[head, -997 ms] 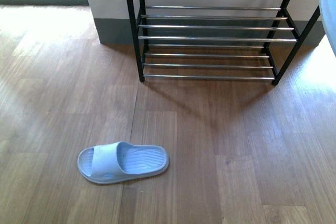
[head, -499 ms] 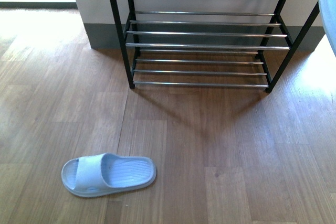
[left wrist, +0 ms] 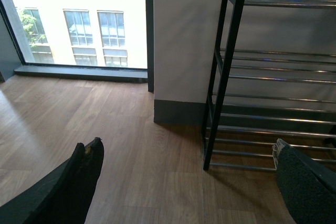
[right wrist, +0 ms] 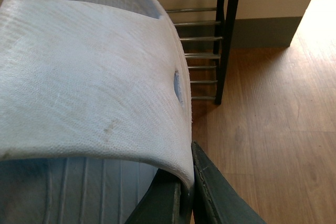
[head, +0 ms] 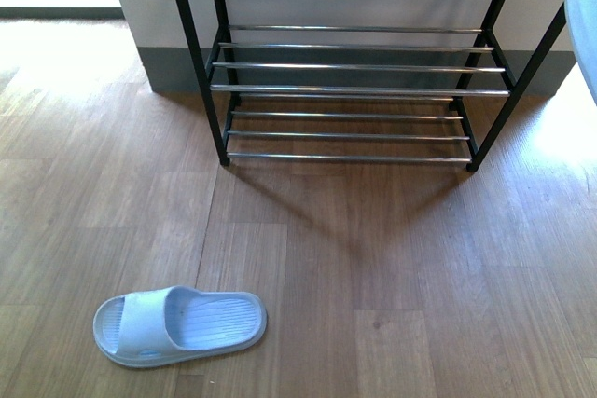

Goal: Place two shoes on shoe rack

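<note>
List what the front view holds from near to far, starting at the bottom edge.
Nearest first: pale slide → shoe rack → grey skirting along the foot of the wall behind the rack.

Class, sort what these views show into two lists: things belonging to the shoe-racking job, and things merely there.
Job in hand:
slide on the floor
second slide, clamped in the right gripper
shoe rack

Merely there:
window
white wall
wooden floor
</note>
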Robot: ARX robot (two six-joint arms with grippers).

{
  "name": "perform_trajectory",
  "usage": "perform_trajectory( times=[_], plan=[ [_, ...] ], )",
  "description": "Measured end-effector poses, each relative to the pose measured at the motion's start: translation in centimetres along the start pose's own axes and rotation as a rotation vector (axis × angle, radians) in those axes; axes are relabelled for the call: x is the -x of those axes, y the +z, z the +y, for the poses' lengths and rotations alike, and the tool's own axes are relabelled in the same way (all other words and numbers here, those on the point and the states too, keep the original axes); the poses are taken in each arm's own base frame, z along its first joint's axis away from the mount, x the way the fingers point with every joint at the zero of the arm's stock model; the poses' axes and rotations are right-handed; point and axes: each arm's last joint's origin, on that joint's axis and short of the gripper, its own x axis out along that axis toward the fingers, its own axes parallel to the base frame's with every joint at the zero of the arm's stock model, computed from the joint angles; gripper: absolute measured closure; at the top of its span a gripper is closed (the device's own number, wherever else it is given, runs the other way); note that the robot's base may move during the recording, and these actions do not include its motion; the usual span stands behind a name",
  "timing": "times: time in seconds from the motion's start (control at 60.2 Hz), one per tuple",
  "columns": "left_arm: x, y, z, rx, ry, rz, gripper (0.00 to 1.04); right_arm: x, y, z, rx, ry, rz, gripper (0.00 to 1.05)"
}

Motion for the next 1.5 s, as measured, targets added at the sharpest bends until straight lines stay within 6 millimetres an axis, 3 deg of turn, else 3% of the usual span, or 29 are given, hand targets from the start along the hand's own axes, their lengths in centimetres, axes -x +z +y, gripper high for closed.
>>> perform_trajectory(
  times=[0.1,0.183,0.366,0.515,0.615,0.831,0.964,1.496],
  plan=[
    [-0.4,-0.3,-0.2,0.109,0.219,0.184,0.09,0.0,0.0,0.0,0.0,0.0,0.0,1.03],
    [-2.2,-0.7,-0.6,0.231,0.417,0.259,0.09,0.0,0.0,0.0,0.0,0.0,0.0,1.03],
    [-7.2,-3.3,-2.5,0.467,0.466,0.38,0.09,0.0,0.0,0.0,0.0,0.0,0.0,1.03],
    [-10.2,-7.9,-4.1,0.557,0.517,0.56,0.09,0.0,0.0,0.0,0.0,0.001,0.0,1.03],
    [-11.7,-13.1,-5.8,0.591,0.568,0.725,0.09,0.0,0.0,0.0,0.0,0.001,0.0,1.03],
    [-13.8,-19.9,-7.5,0.713,0.645,0.883,0.09,0.0,0.0,0.0,0.0,0.001,0.0,1.03],
    [-14.6,-22.8,-8.2,0.768,0.7,0.932,0.09,0.0,0.0,0.0,0.0,0.001,0.0,1.03],
    [-17.6,-30.3,-10.6,0.764,0.725,1.095,0.09,0.0,0.0,0.0,0.0,0.001,0.0,1.03]
  ],
)
